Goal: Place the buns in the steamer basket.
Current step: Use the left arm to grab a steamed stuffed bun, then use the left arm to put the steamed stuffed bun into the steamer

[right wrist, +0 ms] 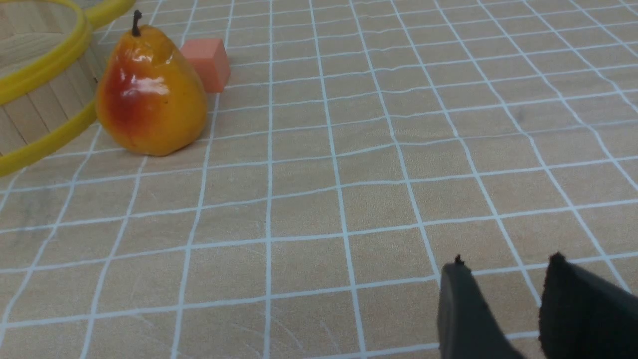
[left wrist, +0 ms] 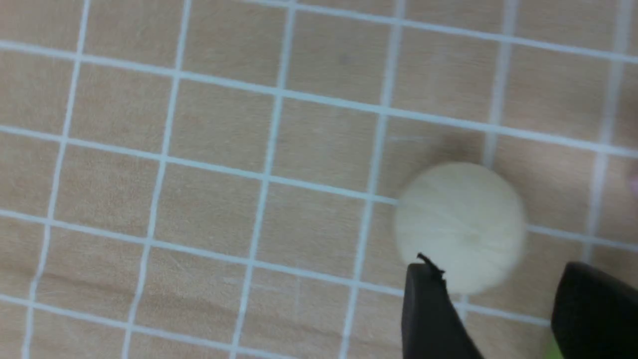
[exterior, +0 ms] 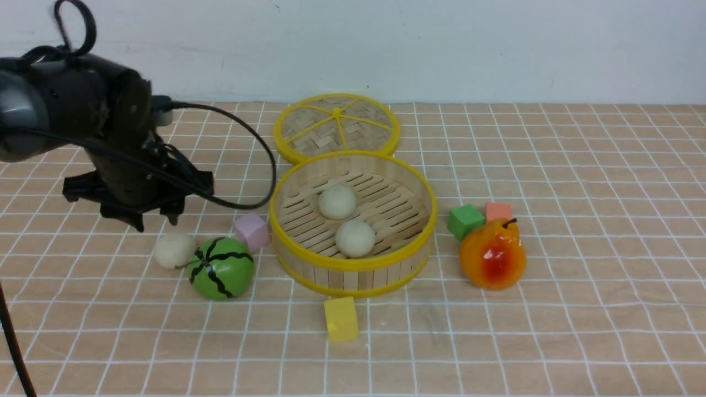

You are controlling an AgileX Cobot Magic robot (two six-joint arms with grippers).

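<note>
Two cream-white buns [exterior: 337, 202] [exterior: 355, 238] lie on the slatted floor of the steamer basket [exterior: 353, 268], which stands mid-table. A further bun [exterior: 174, 250] rests on the cloth left of the basket, touching the green watermelon toy [exterior: 220, 268]. My left gripper [exterior: 156, 223] hovers just behind and above this bun. In the left wrist view the bun [left wrist: 461, 224] lies just past the fingertips of the left gripper [left wrist: 498, 267], whose jaws stand apart with nothing held. My right gripper [right wrist: 507, 260] is low over bare cloth, its jaws apart and empty.
The flat woven lid [exterior: 336, 127] lies behind the basket. A pink cube [exterior: 252, 231] sits beside the basket's left wall, a yellow cube [exterior: 341, 318] in front of it. At its right are a green cube [exterior: 465, 220], a salmon cube [exterior: 498, 211] and a pear [exterior: 492, 253].
</note>
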